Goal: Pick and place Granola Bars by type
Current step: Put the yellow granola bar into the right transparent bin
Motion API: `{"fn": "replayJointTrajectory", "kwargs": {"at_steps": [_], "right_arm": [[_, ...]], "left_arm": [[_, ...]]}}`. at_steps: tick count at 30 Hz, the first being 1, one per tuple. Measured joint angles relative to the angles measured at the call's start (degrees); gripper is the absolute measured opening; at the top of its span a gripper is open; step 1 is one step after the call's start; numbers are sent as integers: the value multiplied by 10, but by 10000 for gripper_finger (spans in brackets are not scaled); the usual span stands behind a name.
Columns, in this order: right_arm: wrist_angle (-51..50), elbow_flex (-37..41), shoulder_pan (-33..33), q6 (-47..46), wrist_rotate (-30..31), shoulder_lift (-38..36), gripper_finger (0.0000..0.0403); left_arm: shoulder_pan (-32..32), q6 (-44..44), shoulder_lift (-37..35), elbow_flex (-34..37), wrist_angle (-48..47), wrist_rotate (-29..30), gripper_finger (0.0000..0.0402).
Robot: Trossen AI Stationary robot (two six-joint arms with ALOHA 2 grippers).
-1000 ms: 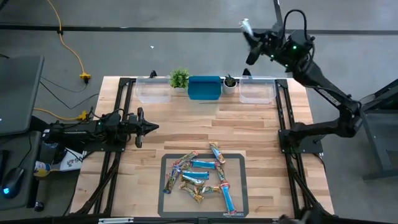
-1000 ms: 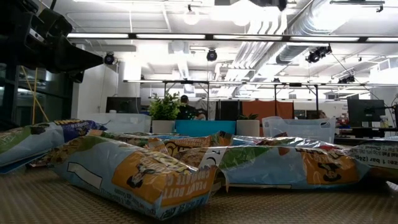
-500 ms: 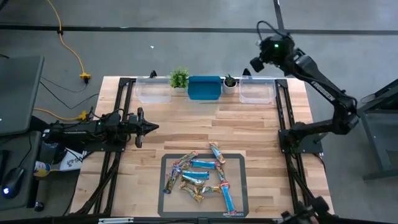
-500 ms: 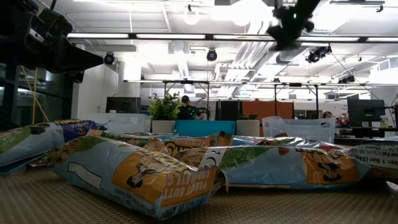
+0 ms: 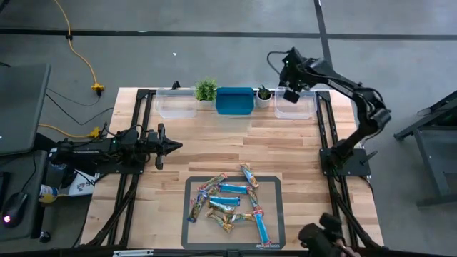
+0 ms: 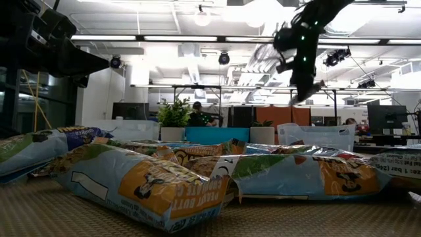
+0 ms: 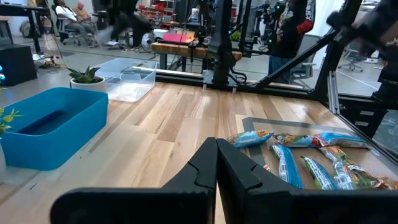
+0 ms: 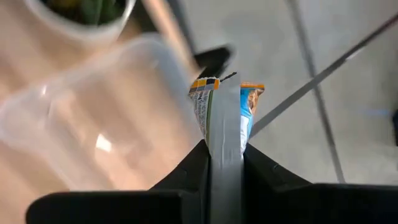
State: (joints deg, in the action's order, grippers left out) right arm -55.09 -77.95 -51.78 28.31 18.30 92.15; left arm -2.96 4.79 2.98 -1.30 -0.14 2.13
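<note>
hovering above the clear bin (image 5: 295,107) at the table's far right corner, the right gripper (image 5: 291,94) pinches a granola bar (image 8: 219,118) end-on, long axis pointing out past its fingertips. the bin lies just below. the left gripper (image 7: 216,163) waits clenched, far from the pile (image 5: 232,202).

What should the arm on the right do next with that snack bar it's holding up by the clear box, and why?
Probably lower and let go. The right gripper is shut on a granola bar and hangs at the clear bin at the table's far right corner, so easing over the bin's middle and opening would drop the bar inside. The left gripper waits shut over the table's left side.
</note>
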Motion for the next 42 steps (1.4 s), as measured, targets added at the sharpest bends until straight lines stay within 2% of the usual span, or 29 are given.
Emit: {"fn": "replayJointTrajectory", "kwargs": {"at_steps": [8, 13, 18, 21, 24, 33, 36, 42], "right_arm": [[-63, 0, 0, 53, 4, 47, 53], [-73, 0, 0, 102, -13, 54, 53], [-71, 0, -3, 123, -57, 54, 53], [-68, 0, -12, 115, -104, 54, 53], [-61, 0, -21, 95, -126, 54, 53], [-85, 0, -38, 34, -136, 83, 53], [-99, 0, -30, 11, -153, 108, 53], [-98, 0, -9, -5, -134, 149, 53]], "left_arm": [[0, 0, 0, 0, 0, 0, 1], [0, 0, 0, 0, 0, 0, 1], [0, 0, 0, 0, 0, 0, 1], [0, 0, 0, 0, 0, 0, 1], [0, 0, 0, 0, 0, 0, 1], [0, 0, 0, 0, 0, 0, 1], [0, 0, 0, 0, 0, 0, 1], [0, 0, 0, 0, 0, 0, 1]]}}
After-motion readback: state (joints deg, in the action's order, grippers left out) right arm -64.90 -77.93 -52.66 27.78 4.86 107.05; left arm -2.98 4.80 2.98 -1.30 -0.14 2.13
